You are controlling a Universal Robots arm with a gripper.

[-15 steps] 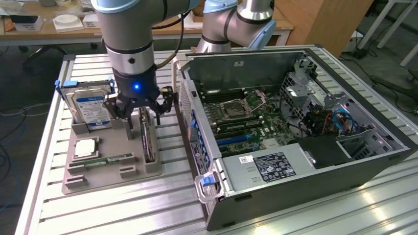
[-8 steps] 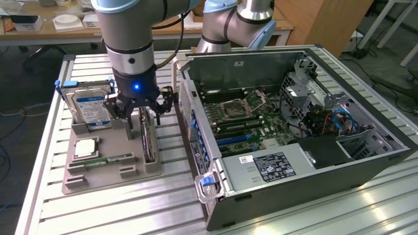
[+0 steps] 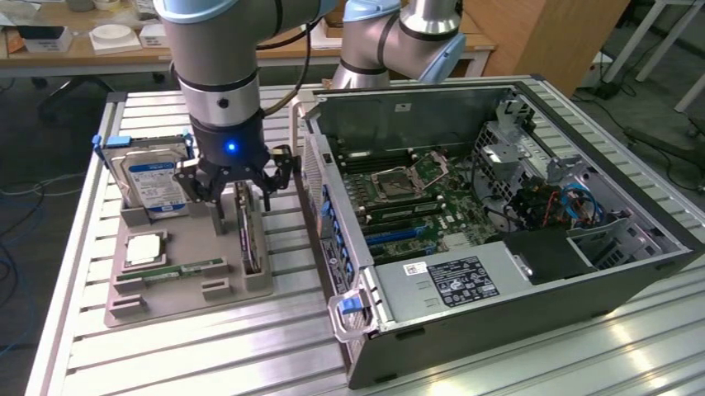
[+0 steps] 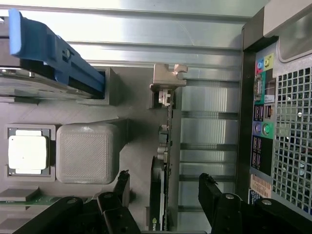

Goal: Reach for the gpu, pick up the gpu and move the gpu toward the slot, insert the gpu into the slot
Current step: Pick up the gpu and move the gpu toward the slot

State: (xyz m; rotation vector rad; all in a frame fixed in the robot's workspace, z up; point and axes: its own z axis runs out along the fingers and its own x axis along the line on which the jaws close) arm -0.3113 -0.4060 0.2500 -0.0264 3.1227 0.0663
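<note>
1. The gripper is released: its jaws are spread wide and grasp nothing.
2. The gripper points straight down over the grey holder tray. The tray lies on the table, to the exterior view's left of the computer case.
3. The gpu stands on its long edge in a groove of the holder tray, with its pale metal bracket at one end.
4. In the wrist view, the dark fingers stand one on each side of the card. A gap shows between the card and each finger, and no contact is visible.
5. A blue-labelled hard drive stands upright in the same tray, to the exterior view's left of the gpu.
6. A square processor chip lies flat in its tray pocket, and a green memory stick stands on its long edge close to it.
7. The computer case lies on its side with the open face up, exposing the motherboard.
8. The gpu is outside the case, near its perforated rear panel.
</note>
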